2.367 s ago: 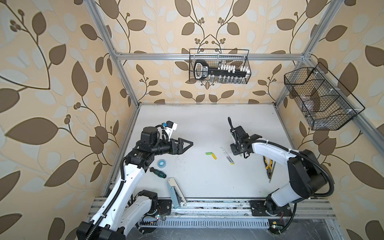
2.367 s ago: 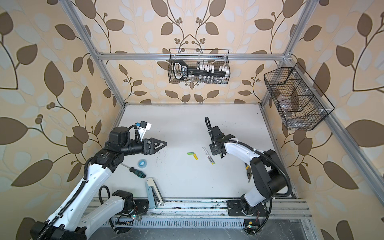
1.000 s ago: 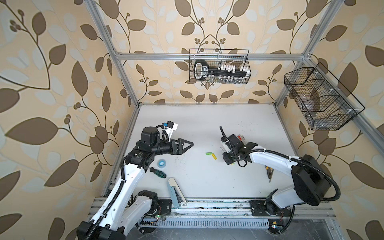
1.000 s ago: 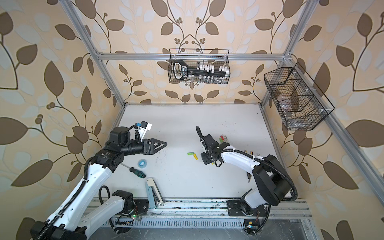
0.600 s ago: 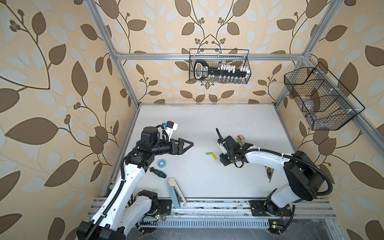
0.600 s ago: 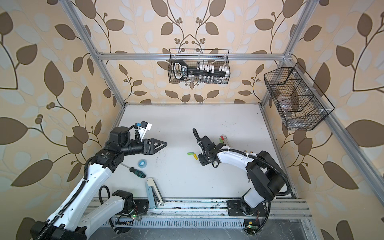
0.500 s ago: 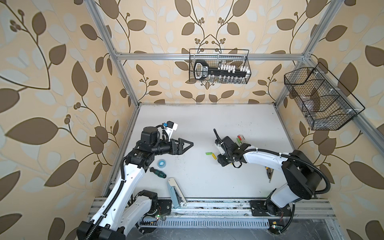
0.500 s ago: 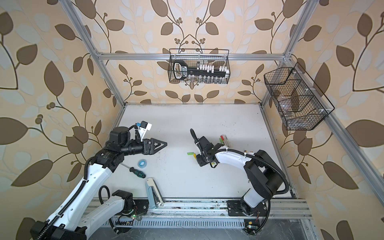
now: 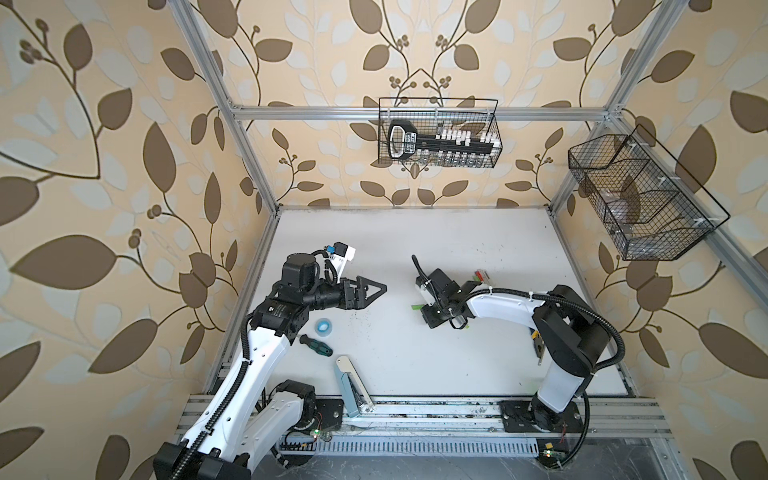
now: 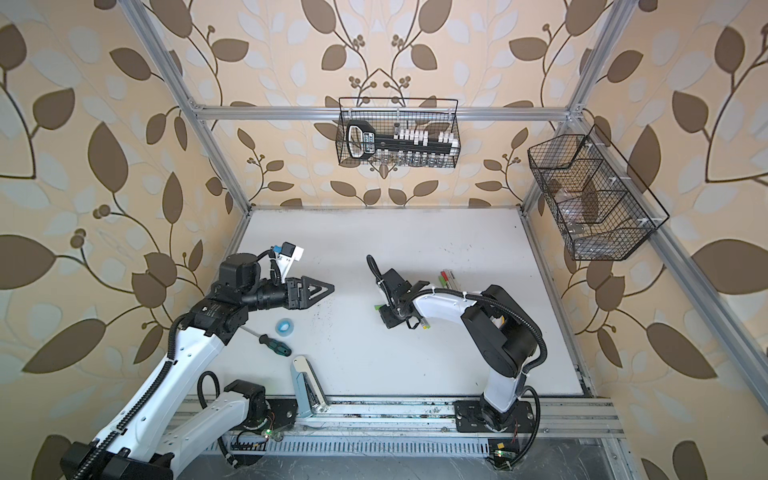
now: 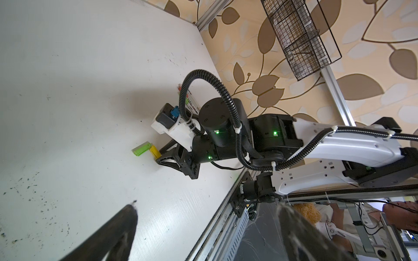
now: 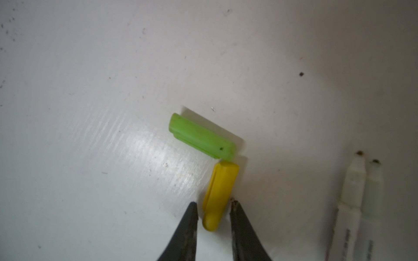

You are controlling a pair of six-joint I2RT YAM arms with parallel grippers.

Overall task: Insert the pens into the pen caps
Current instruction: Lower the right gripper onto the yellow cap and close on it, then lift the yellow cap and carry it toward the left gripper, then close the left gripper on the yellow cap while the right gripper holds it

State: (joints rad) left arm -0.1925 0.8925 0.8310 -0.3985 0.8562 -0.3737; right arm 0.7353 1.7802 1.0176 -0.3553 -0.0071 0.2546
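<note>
Beside short green plastic cap [image 12: 202, 135], right gripper [image 12: 213, 203] straddles stubby yellow plastic cap [image 12: 222, 185], clamping unclear; left gripper [image 11: 207, 205] gapes.

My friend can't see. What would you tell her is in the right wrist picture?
The right gripper, jaws slightly apart, straddles one end of a yellow cap lying on the white table. A green cap lies at its other end, and two uncapped white pens lie nearby.
</note>
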